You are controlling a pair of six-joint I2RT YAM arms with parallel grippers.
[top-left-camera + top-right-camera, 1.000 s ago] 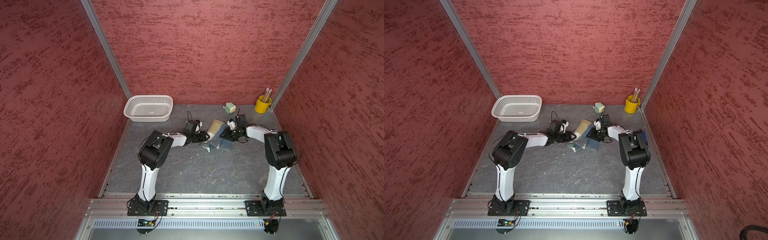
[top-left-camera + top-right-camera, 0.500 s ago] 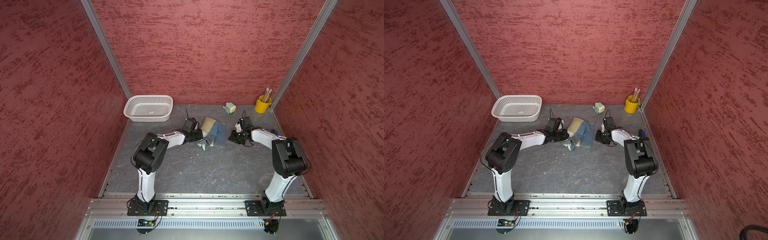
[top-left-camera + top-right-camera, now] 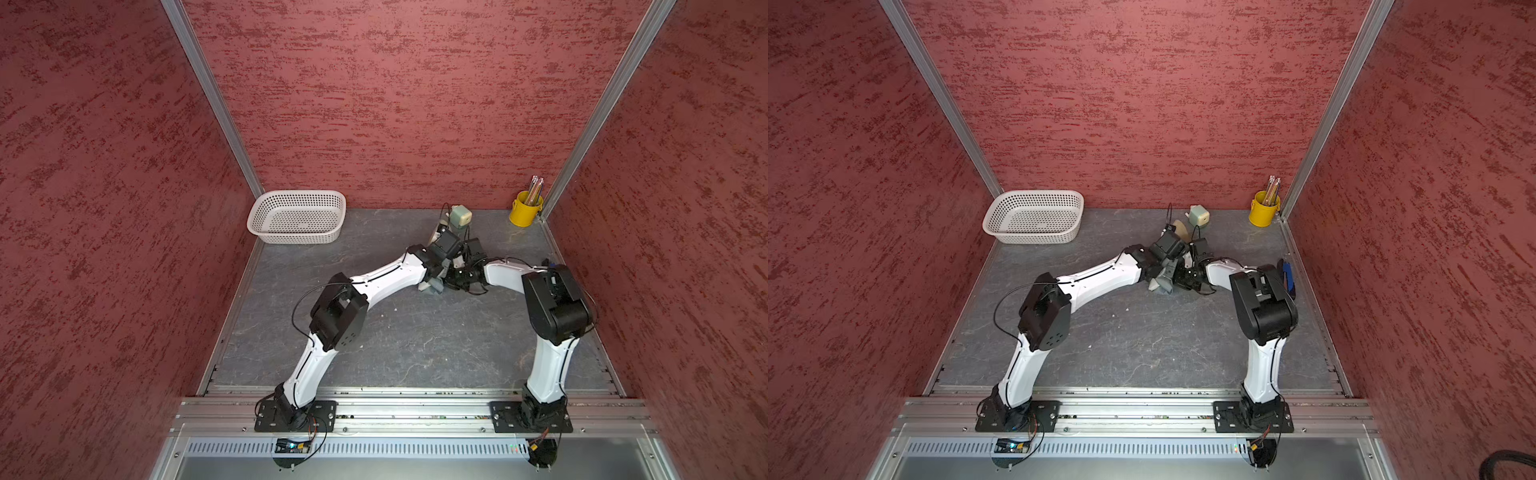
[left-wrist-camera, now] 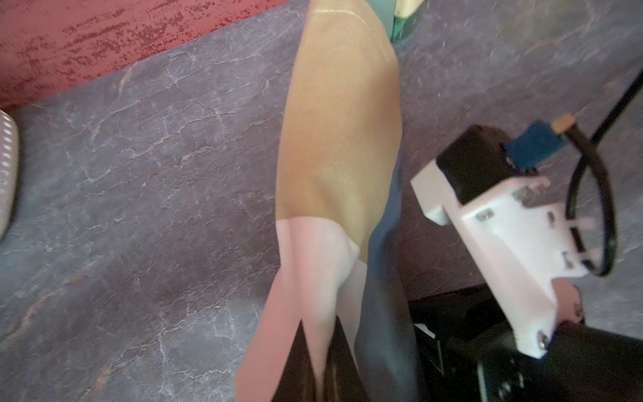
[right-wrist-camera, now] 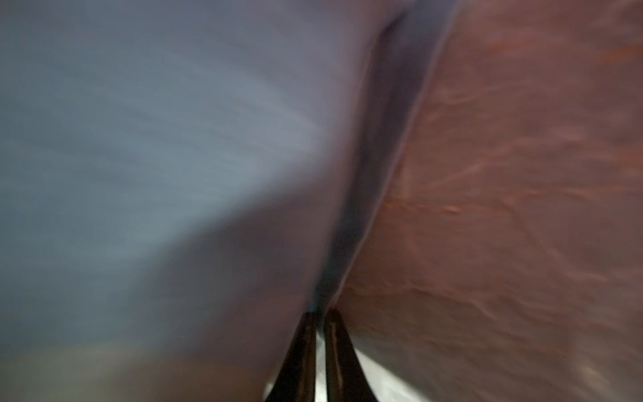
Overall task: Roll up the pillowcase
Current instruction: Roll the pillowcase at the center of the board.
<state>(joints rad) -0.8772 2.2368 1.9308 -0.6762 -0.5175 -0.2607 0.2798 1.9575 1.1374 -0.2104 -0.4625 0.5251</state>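
Off-white fabric is pinched between the dark fingers of our left end effector (image 4: 320,324), which is clenched on one end of the pillowcase (image 4: 341,139). From that grip the cloth runs away as a narrow folded band, off-white and then olive-tan, with a dusty blue layer along one side. Our right end effector (image 5: 320,315) is clamped too. Its two fingers nip a blue fold of the same cloth, though that wrist view is blurred.

In both top views our two end effectors sit just beside each other over the bundle. They hide most of it, and only its tan far end (image 3: 1180,227) and a grey-blue scrap show.

The pillowcase lies on the grey marbled desk (image 3: 395,332), well apart from the white basket (image 3: 291,237), to the basket's right and nearer our arm bases. A small green-and-cream box (image 3: 461,216) stands to the right of the basket along the back wall, near the tan end. A yellow cup (image 3: 525,211) of pencils fills the back corner opposite the basket.
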